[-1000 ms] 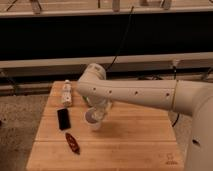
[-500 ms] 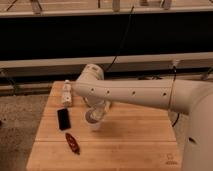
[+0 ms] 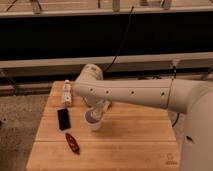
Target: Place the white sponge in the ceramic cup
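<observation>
Little has shifted over the last second: the arm [image 3: 140,94] has drifted only slightly, and its tool [image 3: 98,113] still hangs right over the ceramic cup [image 3: 93,121] near the middle of the wooden worktop [image 3: 130,145]. Nearest the camera lies a dark reddish object [image 3: 72,143], then a black phone-like slab [image 3: 63,119] left of the cup, and farther back a white bottle [image 3: 66,93] at the worktop's far-left edge. Whether the tool is clenched or released I cannot tell. The white sponge is not visible; it is probably at the tool or already inside the cup, so the placing looks near its end.
</observation>
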You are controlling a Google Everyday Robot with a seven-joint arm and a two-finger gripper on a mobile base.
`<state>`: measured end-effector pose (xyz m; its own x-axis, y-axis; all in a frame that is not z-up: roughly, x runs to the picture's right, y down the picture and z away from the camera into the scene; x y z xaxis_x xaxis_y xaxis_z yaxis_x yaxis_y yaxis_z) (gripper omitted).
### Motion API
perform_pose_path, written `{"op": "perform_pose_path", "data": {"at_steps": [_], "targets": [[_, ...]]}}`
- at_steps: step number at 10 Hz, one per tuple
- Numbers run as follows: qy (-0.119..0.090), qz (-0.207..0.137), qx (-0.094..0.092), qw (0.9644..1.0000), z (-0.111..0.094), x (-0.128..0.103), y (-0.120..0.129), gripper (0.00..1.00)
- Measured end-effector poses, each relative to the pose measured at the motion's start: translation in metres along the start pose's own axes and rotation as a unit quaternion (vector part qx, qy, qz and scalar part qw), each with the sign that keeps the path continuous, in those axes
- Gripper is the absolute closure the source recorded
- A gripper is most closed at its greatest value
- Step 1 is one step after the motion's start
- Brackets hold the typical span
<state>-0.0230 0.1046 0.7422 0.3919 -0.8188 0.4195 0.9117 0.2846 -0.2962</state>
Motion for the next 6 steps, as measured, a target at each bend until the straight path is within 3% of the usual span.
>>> {"op": "perform_pose_path", "data": {"at_steps": [1, 3, 6], "targets": [[0.001, 0.0, -0.001, 1.0, 0.0006, 0.0004, 0.0003, 0.61], [0.003, -0.002, -0.001, 1.0, 0.0015, 0.0013, 0.0, 0.61], [0.005, -0.006, -0.001, 1.0, 0.0028, 0.0011, -0.003, 0.42]]}}
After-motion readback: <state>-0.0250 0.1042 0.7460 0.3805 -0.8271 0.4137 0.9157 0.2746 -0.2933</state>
